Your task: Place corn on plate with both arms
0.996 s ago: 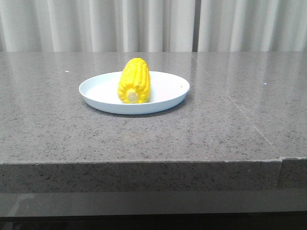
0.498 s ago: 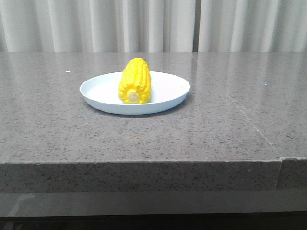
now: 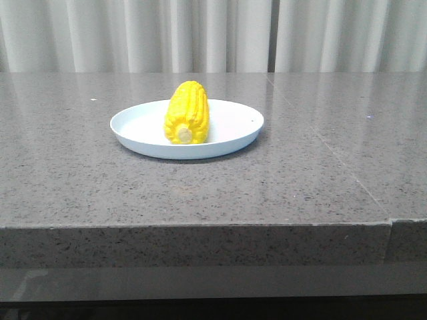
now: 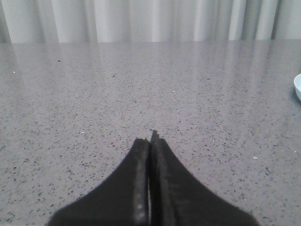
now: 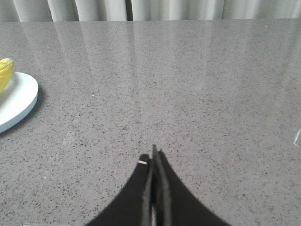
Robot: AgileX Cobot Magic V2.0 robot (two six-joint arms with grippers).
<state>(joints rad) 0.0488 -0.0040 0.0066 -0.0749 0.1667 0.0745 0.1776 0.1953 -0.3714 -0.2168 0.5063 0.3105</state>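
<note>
Corn (image 3: 187, 112): bright yellow cob lying on the plate, just left of the plate's centre in the front view. Its long axis runs from 12 o'clock to 6 o'clock, with the pale round stub end at 6 o'clock, facing the camera. Rows of kernels run lengthwise. In the right wrist view only a yellow sliver of the cob (image 5: 4, 71) shows at the frame edge.

Plate (image 3: 230, 127): round, shallow, pale blue-white, low raised rim. It rests flat on the countertop, a little left of the middle of the front view. A small dark speck sits near the rim at about 3 o'clock.

Countertop (image 3: 320, 173): grey speckled stone, glossy, with a seam line running from 12 o'clock toward 4 o'clock on the right half.

Curtain (image 3: 213, 33): pale pleated fabric behind the countertop, with a dark vertical gap right of centre.

Left gripper (image 4: 151, 141): dark fingers pressed together with nothing between them. It hovers over bare stone, with the plate rim (image 4: 297, 87) well apart at the frame edge.

Right gripper (image 5: 154, 157): dark fingers closed against each other, gripping nothing. It sits over bare stone, well apart from the plate (image 5: 19, 96).
</note>
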